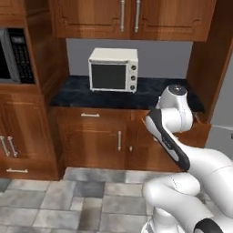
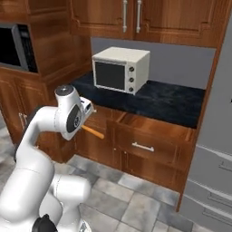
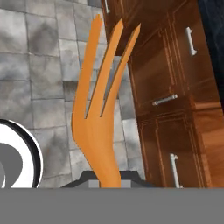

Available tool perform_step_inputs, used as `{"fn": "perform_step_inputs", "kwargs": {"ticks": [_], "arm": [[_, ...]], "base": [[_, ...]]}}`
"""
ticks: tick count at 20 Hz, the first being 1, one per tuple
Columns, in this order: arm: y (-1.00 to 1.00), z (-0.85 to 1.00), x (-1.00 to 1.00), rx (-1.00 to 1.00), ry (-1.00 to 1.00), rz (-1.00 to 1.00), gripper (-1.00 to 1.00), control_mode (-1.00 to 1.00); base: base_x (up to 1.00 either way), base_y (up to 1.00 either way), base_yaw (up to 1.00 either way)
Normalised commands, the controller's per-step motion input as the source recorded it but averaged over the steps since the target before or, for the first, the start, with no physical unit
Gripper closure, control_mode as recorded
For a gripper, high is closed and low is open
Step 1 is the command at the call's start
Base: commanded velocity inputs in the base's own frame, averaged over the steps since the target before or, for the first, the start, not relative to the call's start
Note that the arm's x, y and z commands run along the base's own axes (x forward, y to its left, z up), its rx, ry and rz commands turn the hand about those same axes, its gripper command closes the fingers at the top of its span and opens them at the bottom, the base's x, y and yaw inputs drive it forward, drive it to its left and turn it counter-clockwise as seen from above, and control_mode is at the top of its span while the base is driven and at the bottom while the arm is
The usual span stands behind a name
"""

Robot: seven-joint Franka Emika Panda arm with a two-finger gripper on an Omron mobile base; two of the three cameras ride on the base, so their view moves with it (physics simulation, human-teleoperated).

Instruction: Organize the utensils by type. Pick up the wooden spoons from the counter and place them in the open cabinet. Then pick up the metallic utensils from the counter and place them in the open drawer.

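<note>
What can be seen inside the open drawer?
In the right base view the open drawer shows bare wooden inner walls and no utensils. Its front panel covers the bottom, so the floor of it cannot be checked.

Dark, speckled stone counter (image 1: 77,94) runs along the far wall under the upper cabinets, set on a run of brown wooden base cabinets. One thing stands directly on it: a white toaster oven (image 1: 113,69), upright, dark glass door facing out, knobs down its right side, placed toward the back of the slab. Right end of the counter (image 2: 167,106) is bare dark stone. Below, grey and tan stone-tile floor (image 1: 68,200) lies in front of the cabinets.
</note>
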Motion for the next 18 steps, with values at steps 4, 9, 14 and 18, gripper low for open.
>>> {"fn": "perform_step_inputs", "kwargs": {"ticks": [4, 9, 14, 18], "arm": [[0.00, 0.00, 0.00, 0.00, 0.00, 0.00, 1.00, 1.00], [0.00, 0.00, 0.00, 0.00, 0.00, 0.00, 1.00, 1.00], [0.00, 0.00, 0.00, 0.00, 0.00, 0.00, 1.00, 1.00], [0.00, 0.00, 0.00, 0.00, 0.00, 0.00, 1.00, 1.00]], "base": [[0.57, 0.61, -0.52], [0.57, 0.45, -0.73], [0.52, 0.48, -0.71], [0.30, 0.60, -0.63]]}}
